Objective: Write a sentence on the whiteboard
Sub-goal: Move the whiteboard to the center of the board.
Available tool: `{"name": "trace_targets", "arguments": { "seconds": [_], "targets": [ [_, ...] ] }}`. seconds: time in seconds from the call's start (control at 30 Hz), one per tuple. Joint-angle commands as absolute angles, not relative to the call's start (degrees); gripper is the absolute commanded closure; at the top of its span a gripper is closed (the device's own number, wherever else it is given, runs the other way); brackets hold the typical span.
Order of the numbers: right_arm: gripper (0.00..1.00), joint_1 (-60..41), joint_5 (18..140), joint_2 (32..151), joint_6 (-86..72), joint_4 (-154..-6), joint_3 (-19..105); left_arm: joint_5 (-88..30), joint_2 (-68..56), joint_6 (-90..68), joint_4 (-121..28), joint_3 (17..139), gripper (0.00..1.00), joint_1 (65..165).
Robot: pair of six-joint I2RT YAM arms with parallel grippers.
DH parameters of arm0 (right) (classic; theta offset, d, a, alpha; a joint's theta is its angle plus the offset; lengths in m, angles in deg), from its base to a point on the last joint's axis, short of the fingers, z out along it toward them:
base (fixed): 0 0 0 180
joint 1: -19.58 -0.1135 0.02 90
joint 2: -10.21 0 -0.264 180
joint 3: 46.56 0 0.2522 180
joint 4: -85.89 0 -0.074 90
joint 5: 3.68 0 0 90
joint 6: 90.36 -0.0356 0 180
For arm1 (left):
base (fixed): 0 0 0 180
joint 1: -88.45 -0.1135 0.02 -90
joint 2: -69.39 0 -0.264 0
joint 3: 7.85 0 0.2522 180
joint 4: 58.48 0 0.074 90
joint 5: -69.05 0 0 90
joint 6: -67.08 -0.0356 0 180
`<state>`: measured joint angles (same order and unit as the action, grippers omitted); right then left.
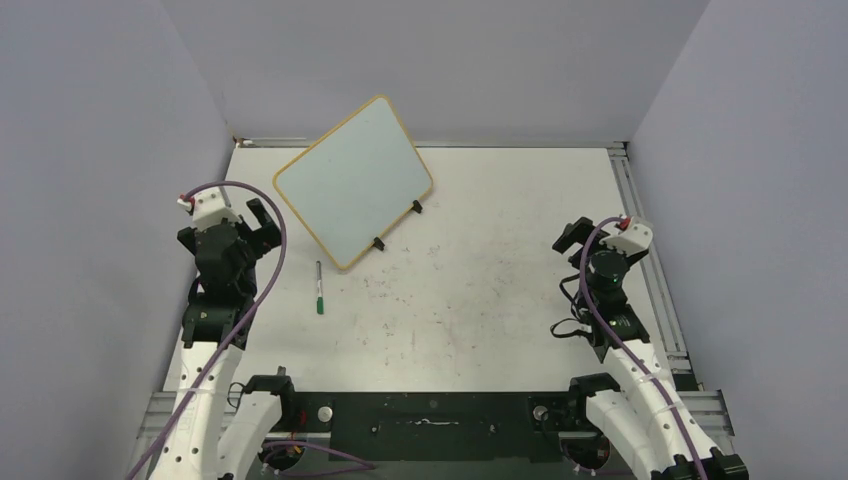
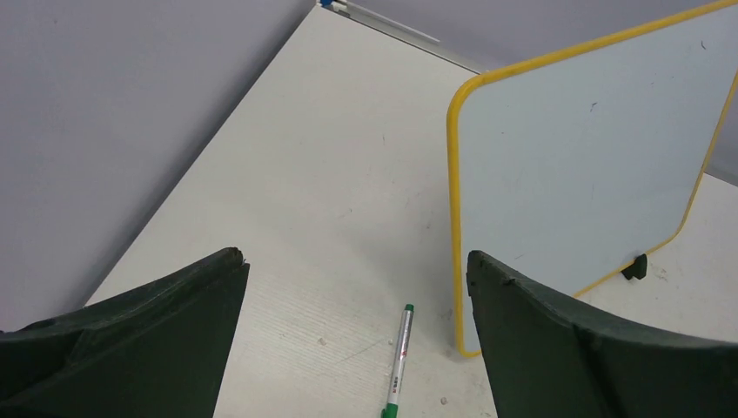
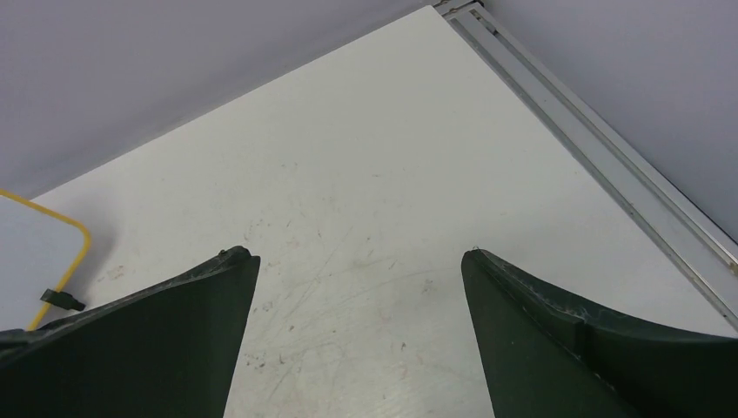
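The whiteboard [image 1: 352, 180] stands tilted on two black clip feet [image 1: 378, 243] at the back left of the table, its yellow-framed face blank; the sentence is not in view. A green-capped marker [image 1: 319, 288] lies flat on the table just in front of the board's near corner. My left gripper [image 1: 232, 222] hovers left of the board, open and empty; in its wrist view the marker [image 2: 399, 361] lies between the jaws on the table, with the whiteboard [image 2: 574, 174] beyond. My right gripper [image 1: 603, 238] hangs open and empty at the right, above scuffed table, the whiteboard's corner [image 3: 26, 252] at far left.
Grey walls close in the table on three sides. An aluminium rail [image 1: 625, 175] runs along the right edge, and shows again as a rail [image 3: 600, 157] in the right wrist view. A black base bar [image 1: 430, 425] crosses the near edge between the arms.
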<state>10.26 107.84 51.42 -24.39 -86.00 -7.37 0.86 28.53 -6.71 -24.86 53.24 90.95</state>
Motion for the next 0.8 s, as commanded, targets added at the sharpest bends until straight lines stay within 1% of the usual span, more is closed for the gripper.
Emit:
{"name": "trace_targets", "arguments": {
  "seconds": [0.0,0.1,0.2,0.27,0.4,0.53,0.63,0.7,0.77],
  "targets": [
    [0.10,10.44,101.32,52.53,-22.93,-89.99,-4.29,2.01,27.24,-5.00,-24.56,56.64,0.04,90.65],
    [0.10,10.34,92.25,54.07,-20.32,-93.90,-4.93,2.50,26.94,-4.19,-24.30,56.80,0.04,90.65],
    [0.10,8.44,83.52,58.44,-19.44,-97.12,-4.29,3.56,27.30,-3.75,-25.20,55.83,0.04,90.65],
    [0.09,4.32,82.10,62.78,-18.88,-97.99,-2.64,4.53,27.58,-4.09,-26.08,54.55,0.04,90.65],
    [0.08,-6.81,83.27,73.74,-16.97,-100.86,1.38,4.84,28.04,-5.12,-25.76,53.88,0.04,90.48],
    [0.02,-14.94,79.99,86.89,-17.86,-106.43,6.09,1.90,29.21,-6.00,-26.77,53.00,0.04,90.04],
    [0.07,-19.88,79.42,95.91,-15.32,-107.98,11.26,-0.93,30.66,-6.99,-28.23,51.76,0.04,89.81],
    [0.11,-21.15,77.65,101.35,-15.00,-110.47,13.79,-1.65,31.26,-7.01,-28.85,51.17,0.04,89.70],
    [0.17,-21.51,74.70,106.27,-15.22,-112.89,16.19,-2.55,31.31,-7.01,-29.07,51.00,0.04,89.57]
  ]
}}
